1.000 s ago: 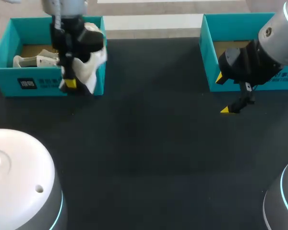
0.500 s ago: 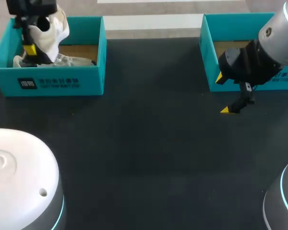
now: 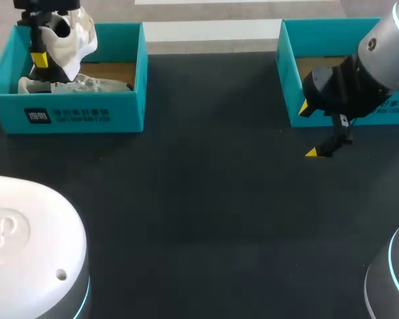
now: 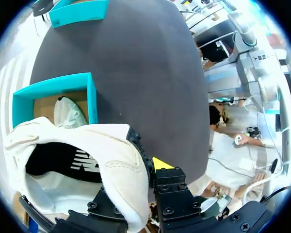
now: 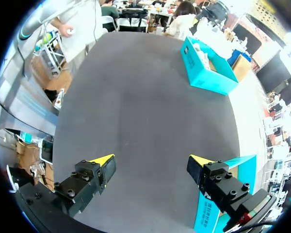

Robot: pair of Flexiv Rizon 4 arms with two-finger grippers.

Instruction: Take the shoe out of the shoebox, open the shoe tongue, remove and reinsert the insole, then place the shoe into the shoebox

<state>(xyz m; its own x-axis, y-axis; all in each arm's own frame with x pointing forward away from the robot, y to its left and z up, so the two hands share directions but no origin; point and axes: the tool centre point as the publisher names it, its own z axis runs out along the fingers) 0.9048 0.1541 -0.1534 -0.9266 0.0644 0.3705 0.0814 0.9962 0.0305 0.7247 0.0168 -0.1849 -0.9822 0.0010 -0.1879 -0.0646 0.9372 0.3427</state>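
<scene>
My left gripper (image 3: 41, 58) is shut on a white shoe (image 3: 76, 36) and holds it above the far left end of the left teal shoebox (image 3: 80, 114). In the left wrist view the white shoe (image 4: 104, 158) with its dark inside fills the space between the fingers of the left gripper (image 4: 138, 175); one yellow fingertip (image 4: 160, 163) shows beside it. A second white shoe (image 3: 76, 84) lies inside that box. My right gripper (image 3: 309, 129) hangs open and empty in front of the right teal shoebox (image 3: 289, 86). Nothing is between the tips of the right gripper (image 5: 150, 162).
The black tabletop (image 3: 206, 186) stretches between the two boxes. In the right wrist view the left shoebox (image 5: 203, 73) is far ahead and the right shoebox (image 5: 223, 194) is close beside the fingers.
My left gripper has carried the white shoe from the box's front right corner to the left and farther back, above the box. The right arm has not moved.
</scene>
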